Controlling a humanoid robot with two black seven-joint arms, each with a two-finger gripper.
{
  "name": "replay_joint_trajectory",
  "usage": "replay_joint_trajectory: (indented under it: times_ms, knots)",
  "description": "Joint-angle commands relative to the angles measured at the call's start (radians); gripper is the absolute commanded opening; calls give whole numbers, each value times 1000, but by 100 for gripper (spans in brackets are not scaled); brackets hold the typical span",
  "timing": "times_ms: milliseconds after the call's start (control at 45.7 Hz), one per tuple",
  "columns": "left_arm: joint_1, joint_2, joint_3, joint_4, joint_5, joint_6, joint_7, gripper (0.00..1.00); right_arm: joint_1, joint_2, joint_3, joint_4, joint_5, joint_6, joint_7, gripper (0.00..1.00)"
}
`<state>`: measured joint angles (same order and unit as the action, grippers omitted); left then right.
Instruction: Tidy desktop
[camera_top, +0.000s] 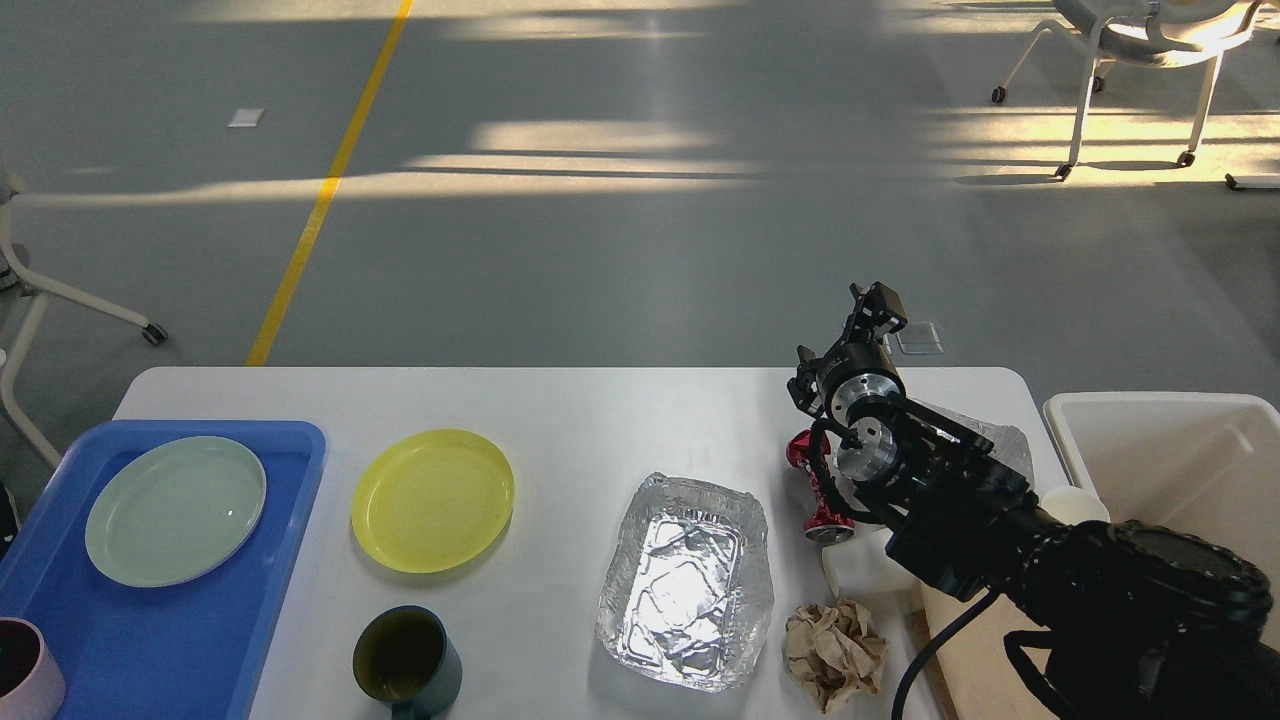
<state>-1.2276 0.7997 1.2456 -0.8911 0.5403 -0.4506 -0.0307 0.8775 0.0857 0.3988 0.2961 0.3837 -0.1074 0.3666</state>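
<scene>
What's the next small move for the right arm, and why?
Probably lower the right gripper toward the crushed red can beside it. The gripper sits raised over the desktop, holding nothing I can see, and the can lies close to the white bin.

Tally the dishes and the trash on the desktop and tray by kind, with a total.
Plates: 2, pale green plate, yellow plate
Cups: 2, dark cup, pink cup
Foil trays: 1
Crumpled paper: 1
Crushed red cans: 1
Clear plastic wrap: 1
Total: at least 8

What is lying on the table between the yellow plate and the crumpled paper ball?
In the head view, the foil tray lies between the yellow plate and the crumpled paper ball.
</scene>
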Motion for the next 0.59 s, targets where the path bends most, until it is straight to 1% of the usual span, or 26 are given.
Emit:
replay_joint_trajectory:
  times_ms: [0, 175, 285, 394, 569]
  knots:
    - [0, 12, 0, 0, -2, -10, -3, 27, 0, 0, 0, 0, 1, 0, 0, 100]
    - [-4, 29, 0, -3, -3, -20, -11, 38, 0, 0, 0, 0, 0, 0, 0, 100]
    - [-12, 52, 0, -5, -5, -51, -15, 43, 0, 0, 0, 0, 0, 0, 0, 100]
    - [-24, 56, 0, -5, -5, -111, -18, 47, 0, 0, 0, 0, 1, 0, 0, 100]
    - [-88, 78, 6, -6, -5, -247, -18, 51, 0, 0, 0, 0, 1, 0, 0, 100]
